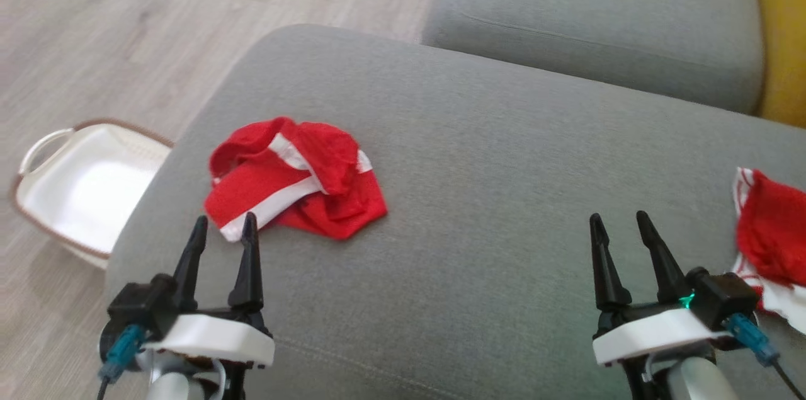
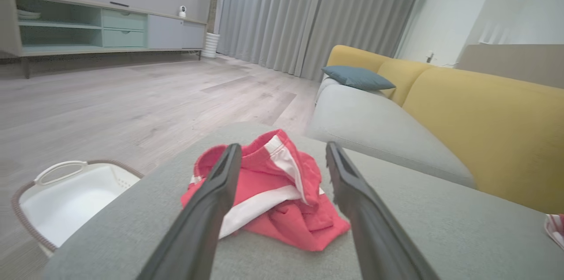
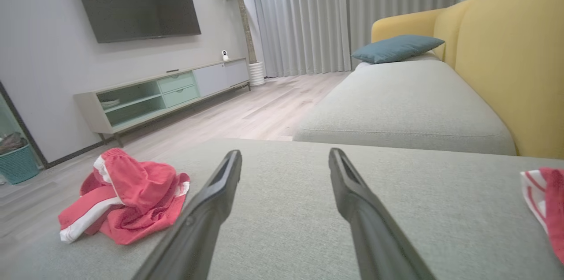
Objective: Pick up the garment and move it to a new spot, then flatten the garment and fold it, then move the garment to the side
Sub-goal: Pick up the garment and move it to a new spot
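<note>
— So, which step was in hand on the sofa (image 1: 504, 211)?
— The first, I'd judge: the pick-up. Nothing was lifted, flattened or folded

— Any containers about?
— One basket (image 1: 88, 186), on the floor (image 1: 94, 22) just off the seat's left front corner. It was white inside with a brown rim. I saw nothing in it, though the seat corner hid part of it

— And the garment (image 1: 296, 179)?
— Crumpled on the grey seat near that same corner, red with white bands, sitting in a loose heap

— Anything else up there?
— A second cloth (image 1: 771, 230), also red and white, at the seat's far right edge and partly cut off by the frame

— The grippers?
— The left gripper (image 1: 225, 218) hung well above the seat, short of the garment, fingers apart and holding nothing. Its wrist view framed the heap between them. Neither tip touched the white band. The right gripper (image 1: 619, 216) hovered over bare seat, well apart from the garment and beside the second cloth, fingers likewise spread and empty

— So what did the next move call for?
— Likely the left one going forward and down, then closing on a raised fold, so it took cloth and not upholstery. Loose fabric sags, so a high lift before carrying it to the open middle of the seat looked wise
</note>
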You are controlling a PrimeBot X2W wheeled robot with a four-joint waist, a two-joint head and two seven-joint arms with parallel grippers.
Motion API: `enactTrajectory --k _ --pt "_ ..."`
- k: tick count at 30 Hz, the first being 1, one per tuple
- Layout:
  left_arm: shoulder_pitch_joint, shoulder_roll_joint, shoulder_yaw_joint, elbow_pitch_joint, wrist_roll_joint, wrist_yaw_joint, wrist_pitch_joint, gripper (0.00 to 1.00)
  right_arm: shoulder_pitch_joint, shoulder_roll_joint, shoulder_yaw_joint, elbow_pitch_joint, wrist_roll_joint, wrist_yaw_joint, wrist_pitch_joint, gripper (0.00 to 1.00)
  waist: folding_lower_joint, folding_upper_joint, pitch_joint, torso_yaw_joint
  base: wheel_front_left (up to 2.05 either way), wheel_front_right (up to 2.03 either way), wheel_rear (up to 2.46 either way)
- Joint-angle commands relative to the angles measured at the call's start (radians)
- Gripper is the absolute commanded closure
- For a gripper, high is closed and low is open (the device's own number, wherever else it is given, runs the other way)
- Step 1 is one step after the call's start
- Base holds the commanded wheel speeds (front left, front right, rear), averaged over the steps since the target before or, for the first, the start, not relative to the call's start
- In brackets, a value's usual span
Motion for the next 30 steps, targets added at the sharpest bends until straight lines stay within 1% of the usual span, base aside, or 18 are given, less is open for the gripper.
enactTrajectory --k 1,8,17,26,30 --pt "-0.024 0.005 0.038 -0.03 0.012 -0.006 -0.006 0.0 -0.021 -0.005 0.027 -0.028 0.008 -0.001 -0.011 0.0 0.0 -0.0001 -0.002 0.022 0.0 0.0 0.0" --pt "-0.026 0.005 0.047 -0.027 0.011 -0.009 -0.006 0.0 -0.024 -0.005 0.039 -0.026 0.021 -0.001 -0.011 0.0 0.0 -0.0001 -0.001 0.044 0.0 0.0 0.0" --pt "-0.03 0.005 0.055 -0.039 0.004 -0.002 -0.006 0.0 -0.03 -0.005 0.038 -0.03 0.014 -0.001 -0.011 0.0 0.0 -0.0001 0.022 0.035 0.0 0.0 0.0" --pt "-0.071 0.005 0.081 -0.047 -0.001 -0.001 -0.006 0.0 -0.058 -0.005 0.029 -0.049 -0.015 -0.001 -0.011 0.0 0.0 -0.0001 0.098 0.009 0.0 0.0 0.0" --pt "-0.133 0.009 0.104 -0.018 0.026 -0.019 -0.006 0.0 -0.088 -0.005 -0.002 -0.068 -0.053 -0.001 -0.011 0.0 0.0 -0.0001 0.162 -0.007 0.0 0.0 0.0"
